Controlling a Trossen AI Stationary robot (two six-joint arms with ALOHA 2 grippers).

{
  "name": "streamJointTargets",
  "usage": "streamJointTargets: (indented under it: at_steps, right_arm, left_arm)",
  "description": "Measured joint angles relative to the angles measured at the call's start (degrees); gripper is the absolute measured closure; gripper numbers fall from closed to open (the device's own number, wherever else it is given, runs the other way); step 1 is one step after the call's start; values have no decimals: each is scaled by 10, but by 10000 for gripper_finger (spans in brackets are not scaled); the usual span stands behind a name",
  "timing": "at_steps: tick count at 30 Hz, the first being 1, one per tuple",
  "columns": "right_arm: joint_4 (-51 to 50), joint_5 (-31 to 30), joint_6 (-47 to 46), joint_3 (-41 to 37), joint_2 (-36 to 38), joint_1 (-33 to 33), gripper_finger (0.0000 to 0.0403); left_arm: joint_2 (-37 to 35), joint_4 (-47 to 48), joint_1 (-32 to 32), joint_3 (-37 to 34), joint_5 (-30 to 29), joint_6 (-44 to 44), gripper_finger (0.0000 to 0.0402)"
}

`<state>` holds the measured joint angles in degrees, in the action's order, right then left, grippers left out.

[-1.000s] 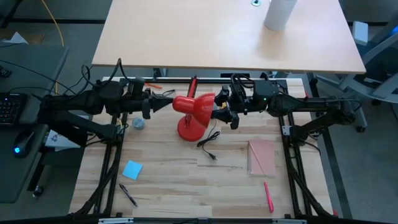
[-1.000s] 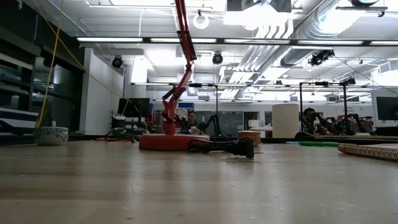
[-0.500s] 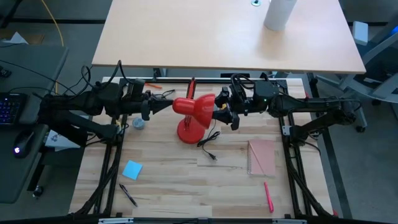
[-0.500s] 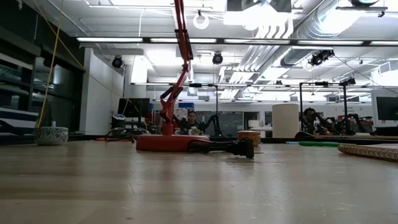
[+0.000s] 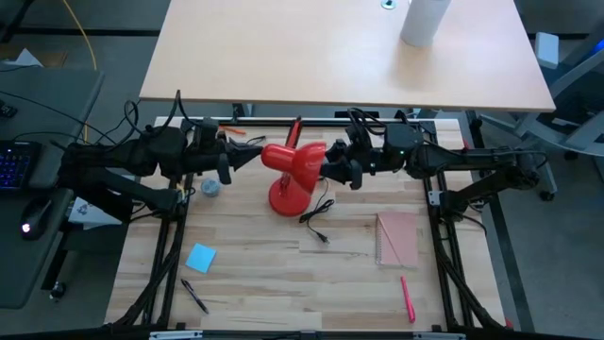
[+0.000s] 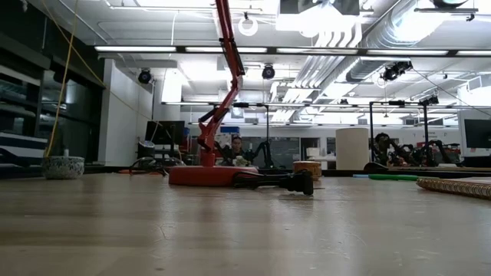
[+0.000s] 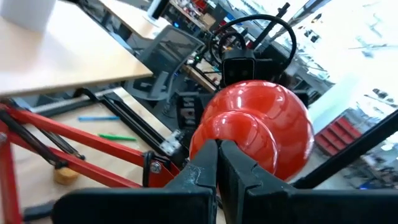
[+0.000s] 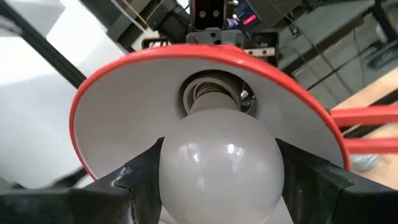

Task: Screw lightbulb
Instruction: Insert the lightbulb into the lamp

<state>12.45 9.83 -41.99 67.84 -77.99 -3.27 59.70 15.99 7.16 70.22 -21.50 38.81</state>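
The red lamp stands on its round base mid-table, and its shade is tipped sideways with the mouth facing the table's right. The white lightbulb sits in the shade's mouth with its narrow base at the socket. My right gripper is at the shade's mouth, shut on the lightbulb. My left gripper is shut at the shade's rounded back. In the low view only the lamp's base and arm show. My left gripper has its shut fingertips against the rounded back of the red shade, coming level from the table's left. My right gripper pinches the lightbulb's widest round part between its two fingers, one on each side. The fingers come level from the table's right, along the bulb's axis. The bulb is clear of the table, its base in the socket.
The lamp's black cord and plug lie in front of the base. A pink notebook and a pink pen lie at the right. A blue note, a black pen and a small bowl are at the left.
My right gripper has turned about its own long axis at the shade's mouth while staying shut on the bulb. The lamp's arm and shade have swayed slightly. My left gripper has stayed at the shade's back.
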Motion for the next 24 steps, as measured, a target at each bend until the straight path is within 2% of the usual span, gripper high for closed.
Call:
streamJointTargets:
  at_steps: [9,19,24]
  right_arm:
    - [16,12,-172,-1,-1,-1,149]
    - [30,-71,-341,-1,-1,5,149]
    - [47,-104,-409,-1,-2,5,149]
  left_arm:
    - [10,-5,1,1,-37,-89,402]
    - [18,-37,0,0,-117,-216,401]
    - [20,-40,0,-1,-150,-225,401]
